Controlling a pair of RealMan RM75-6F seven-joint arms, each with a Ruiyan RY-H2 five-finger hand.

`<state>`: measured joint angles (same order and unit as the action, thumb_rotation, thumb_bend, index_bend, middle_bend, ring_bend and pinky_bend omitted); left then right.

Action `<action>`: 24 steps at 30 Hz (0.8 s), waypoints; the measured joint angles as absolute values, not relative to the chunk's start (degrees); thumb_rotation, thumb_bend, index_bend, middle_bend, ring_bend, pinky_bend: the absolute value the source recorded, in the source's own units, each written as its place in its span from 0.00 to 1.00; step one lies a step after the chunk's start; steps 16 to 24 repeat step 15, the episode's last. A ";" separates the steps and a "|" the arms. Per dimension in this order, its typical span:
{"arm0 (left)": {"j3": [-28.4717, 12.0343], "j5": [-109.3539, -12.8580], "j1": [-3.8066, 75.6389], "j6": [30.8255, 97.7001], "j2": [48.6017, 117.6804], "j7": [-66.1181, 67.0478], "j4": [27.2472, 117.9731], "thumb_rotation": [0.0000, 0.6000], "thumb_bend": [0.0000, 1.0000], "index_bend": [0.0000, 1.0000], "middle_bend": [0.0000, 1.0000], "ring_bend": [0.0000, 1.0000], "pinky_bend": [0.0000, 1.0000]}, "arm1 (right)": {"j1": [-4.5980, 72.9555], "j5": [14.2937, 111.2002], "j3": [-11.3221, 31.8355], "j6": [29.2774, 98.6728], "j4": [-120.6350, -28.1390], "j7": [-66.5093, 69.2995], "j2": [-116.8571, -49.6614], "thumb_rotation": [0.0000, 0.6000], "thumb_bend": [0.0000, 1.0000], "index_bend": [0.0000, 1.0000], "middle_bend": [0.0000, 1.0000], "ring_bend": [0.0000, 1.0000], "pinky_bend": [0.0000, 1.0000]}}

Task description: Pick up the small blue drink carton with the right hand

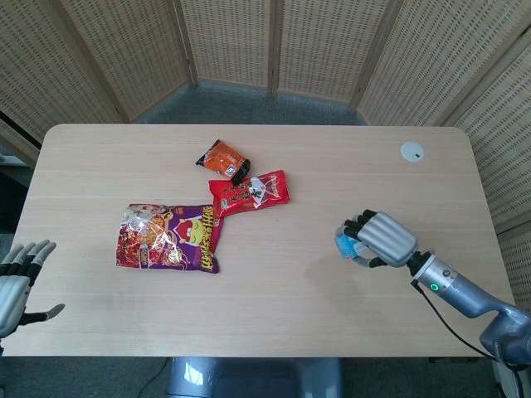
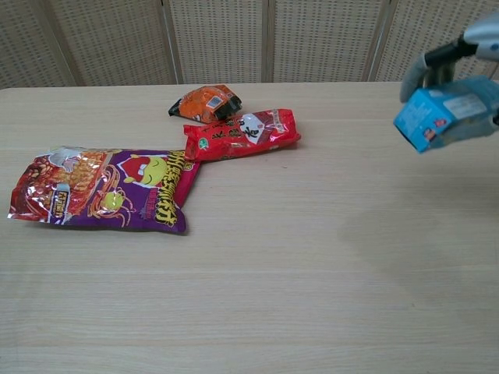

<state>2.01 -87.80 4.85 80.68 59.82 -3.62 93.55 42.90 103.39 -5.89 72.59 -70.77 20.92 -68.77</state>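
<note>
My right hand (image 1: pixel 380 239) grips the small blue drink carton (image 1: pixel 345 244) and holds it in the air above the right part of the table. In the chest view the carton (image 2: pixel 435 117) hangs tilted, well clear of the tabletop, with the right hand (image 2: pixel 460 66) wrapped over its top and side. My left hand (image 1: pixel 18 278) hovers off the table's front left corner with its fingers spread and nothing in it.
A large purple snack bag (image 1: pixel 169 236) lies at the centre left. A red packet (image 1: pixel 250 192) and a small orange packet (image 1: pixel 223 157) lie behind it. A white round disc (image 1: pixel 412 151) sits at the back right of the wooden table (image 1: pixel 274 307).
</note>
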 measured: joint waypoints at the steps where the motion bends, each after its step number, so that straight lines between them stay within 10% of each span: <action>1: 2.06 -87.92 4.85 80.70 59.70 -3.88 93.56 1.00 0.00 0.05 0.00 0.00 0.00 | 43.47 102.76 -4.85 72.17 -72.93 19.89 -67.45 1.00 0.42 0.51 0.60 0.52 0.43; 24: 2.38 -88.45 4.95 80.49 59.14 -5.18 93.60 1.00 0.00 0.05 0.00 0.00 0.00 | 46.43 99.45 1.60 68.21 -87.29 12.21 -58.55 1.00 0.44 0.51 0.60 0.53 0.43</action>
